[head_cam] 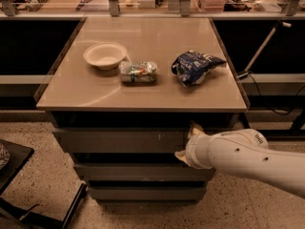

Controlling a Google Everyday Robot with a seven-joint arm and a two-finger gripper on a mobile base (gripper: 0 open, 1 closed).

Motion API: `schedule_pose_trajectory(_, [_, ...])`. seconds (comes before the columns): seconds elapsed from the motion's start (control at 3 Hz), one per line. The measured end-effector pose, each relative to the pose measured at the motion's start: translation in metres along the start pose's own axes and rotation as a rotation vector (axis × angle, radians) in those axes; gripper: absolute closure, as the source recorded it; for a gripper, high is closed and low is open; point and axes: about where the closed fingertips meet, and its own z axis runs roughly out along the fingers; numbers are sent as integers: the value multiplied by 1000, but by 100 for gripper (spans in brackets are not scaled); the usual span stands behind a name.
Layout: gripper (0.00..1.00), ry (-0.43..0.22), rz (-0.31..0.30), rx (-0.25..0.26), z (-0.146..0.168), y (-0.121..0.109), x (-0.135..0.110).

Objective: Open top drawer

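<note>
The step in hand is judged to be the taking hold of the top drawer (119, 141), ahead of the pull. The drawer is found directly under the table (143, 92), as the widest and tallest of 3 grey fronts, with the 2 narrower drawer fronts (138, 171) stacked below it. Its front is seen roughly in line with the cabinet, so the drawer is judged to be shut or barely started; no interior is shown.

The claw (188, 141) is placed against the right end of the drawer front, at the height of that front. Whether it is open or clamped on the front cannot be told.

No handle is seen on the front, so a hold on an edge of the panel is judged to be needed. The next move calls for a straight pull outward, away from the cabinet and level with the floor. A slanted pull from this off-centre hold could make the drawer bind.

The arm (248, 159) is brought in from the lower right, low and nearly level. Its white forearm is angled slightly upward toward the cabinet, and the wrist is turned in to face the drawer front.

On the table a white bowl (105, 55), a crushed can (138, 72) and a blue bag (194, 67) are left lying, well apart from the claw.
</note>
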Motion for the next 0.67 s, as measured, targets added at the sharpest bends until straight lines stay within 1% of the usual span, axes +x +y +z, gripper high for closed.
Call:
schedule_pose_trajectory(0.33, [89,0,0,0,0,0,0])
schedule_pose_trajectory(0.67, [100,0,0,0,0,0,0])
